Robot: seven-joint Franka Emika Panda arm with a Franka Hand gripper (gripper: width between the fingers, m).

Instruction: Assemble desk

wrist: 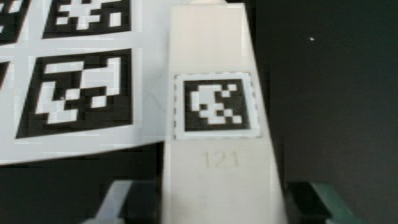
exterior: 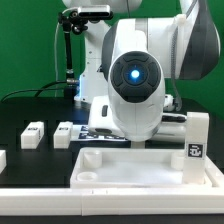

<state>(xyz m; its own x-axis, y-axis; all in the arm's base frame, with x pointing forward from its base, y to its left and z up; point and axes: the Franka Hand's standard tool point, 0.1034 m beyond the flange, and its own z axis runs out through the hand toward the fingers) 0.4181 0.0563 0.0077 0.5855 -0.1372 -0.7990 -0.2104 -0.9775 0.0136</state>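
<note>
In the wrist view a white square desk leg point(wrist: 217, 100) with a black-and-white tag lies on the black table beside the marker board point(wrist: 71, 80). My gripper point(wrist: 217, 206) is closed on this leg. The fingers press against the leg's sides. In the exterior view the arm's big white body hides the gripper and this leg. The desk top point(exterior: 130, 168), white with a raised rim, lies at the front. Two more legs point(exterior: 33, 135) point(exterior: 66, 134) lie at the exterior view's left. One leg point(exterior: 196, 138) stands upright at the right.
The robot's white body point(exterior: 135, 75) fills the middle of the exterior view. The marker board shows partly behind it point(exterior: 98, 128). Another white piece point(exterior: 2, 158) shows at the left edge. A dark stand point(exterior: 70, 50) is at the back left before a green wall.
</note>
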